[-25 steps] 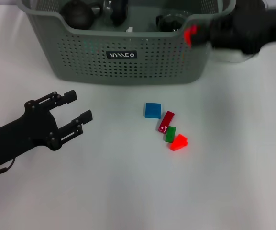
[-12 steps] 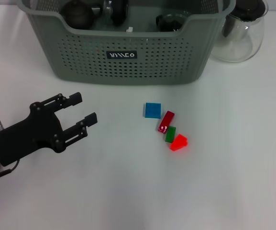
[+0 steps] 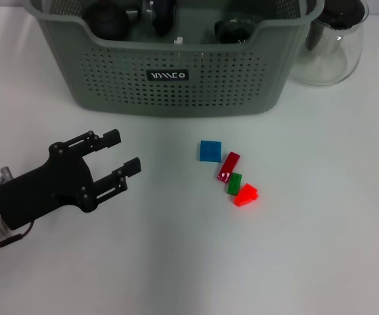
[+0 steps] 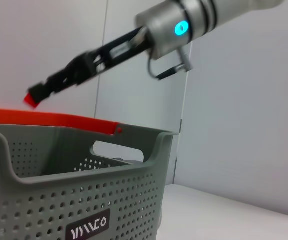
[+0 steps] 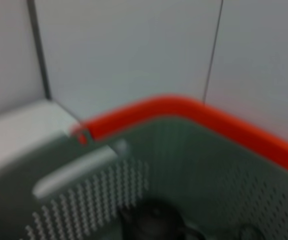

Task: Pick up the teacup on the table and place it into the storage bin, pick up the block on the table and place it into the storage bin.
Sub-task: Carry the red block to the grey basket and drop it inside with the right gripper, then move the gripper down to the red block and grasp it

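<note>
Since a second ago our left gripper (image 3: 125,152) has crept forward and toward the blocks, and our right arm has cleared out of the head view, uncovering the glass jug (image 3: 326,46) beside the bin's right end. Left gripper's fingers are spread wide with nothing between them, low over the white table (image 3: 307,249), left of the blocks and well apart from them. Right gripper (image 4: 35,96) shows only in the left wrist view, high above the storage bin (image 3: 176,79); we cannot tell how its fingers stand.

Progress, as we judge it: teacup half looks done. No cup is left on the table, and dark round items sit inside the bin; one may be the teacup, but we can't say which. Right wrist view looks down into the bin at a dark rounded piece too.

Block half under way. Four pieces lie in a loose diagonal row in front of the bin: blue block (image 3: 209,151), dark red block (image 3: 228,166), green block (image 3: 233,183), bright red block (image 3: 245,195). All on the table, none gripped.
</note>
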Controlling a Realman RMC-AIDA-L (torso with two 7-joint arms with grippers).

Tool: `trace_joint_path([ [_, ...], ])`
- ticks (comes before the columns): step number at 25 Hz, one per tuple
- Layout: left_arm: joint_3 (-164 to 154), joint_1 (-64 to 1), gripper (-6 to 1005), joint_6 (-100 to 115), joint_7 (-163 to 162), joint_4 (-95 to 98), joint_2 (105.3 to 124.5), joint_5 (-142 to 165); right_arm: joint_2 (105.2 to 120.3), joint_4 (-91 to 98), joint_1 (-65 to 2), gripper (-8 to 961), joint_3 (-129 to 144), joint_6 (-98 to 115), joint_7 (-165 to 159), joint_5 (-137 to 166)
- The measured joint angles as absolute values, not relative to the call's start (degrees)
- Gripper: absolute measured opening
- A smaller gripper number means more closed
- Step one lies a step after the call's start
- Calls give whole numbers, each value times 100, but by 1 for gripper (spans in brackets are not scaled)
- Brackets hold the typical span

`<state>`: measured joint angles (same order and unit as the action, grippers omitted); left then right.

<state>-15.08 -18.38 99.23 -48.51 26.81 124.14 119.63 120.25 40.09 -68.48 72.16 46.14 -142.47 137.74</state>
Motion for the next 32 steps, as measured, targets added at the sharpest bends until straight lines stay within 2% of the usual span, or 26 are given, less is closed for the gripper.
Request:
trace_joint_path([
  [4, -1514, -1845, 619, 9917, -4852, 2654, 12419, 11963, 12033, 3012, -7326, 220, 7348, 4130, -14230, 14020],
  [14, -1511, -1871, 620, 9886, -4837, 2654, 12410, 11962, 12038, 2936, -7299, 230, 7586, 4340, -14198, 13768],
  [18, -1505, -1856, 620, 9912, -4843, 2665, 12409, 11961, 12040, 3428, -7037, 318, 7626, 4458, -14197, 13670],
  [21, -1498, -1834, 620, 9944, -4851, 2690, 12400, 11961, 12021, 4565, -6479, 385, 7596, 5095, -14161, 13444],
  [25, -1509, -1789, 620, 10281, -4870, 2884, 12353, 12294, 11943, 6351, -5600, 473, 7369, 6617, -13747, 12942],
  [27, -1510, -1795, 620, 10415, -4910, 2961, 12336, 12458, 11907, 6913, -5299, 559, 7107, 7477, -13526, 12746],
  [30, -1489, -1835, 620, 10540, -5099, 3082, 12299, 12657, 11858, 7417, -5009, 688, 6749, 8664, -13392, 12572],
  [32, -1469, -1838, 620, 10528, -5119, 3085, 12290, 12667, 11816, 7562, -4890, 718, 6611, 9499, -13345, 12527],
])
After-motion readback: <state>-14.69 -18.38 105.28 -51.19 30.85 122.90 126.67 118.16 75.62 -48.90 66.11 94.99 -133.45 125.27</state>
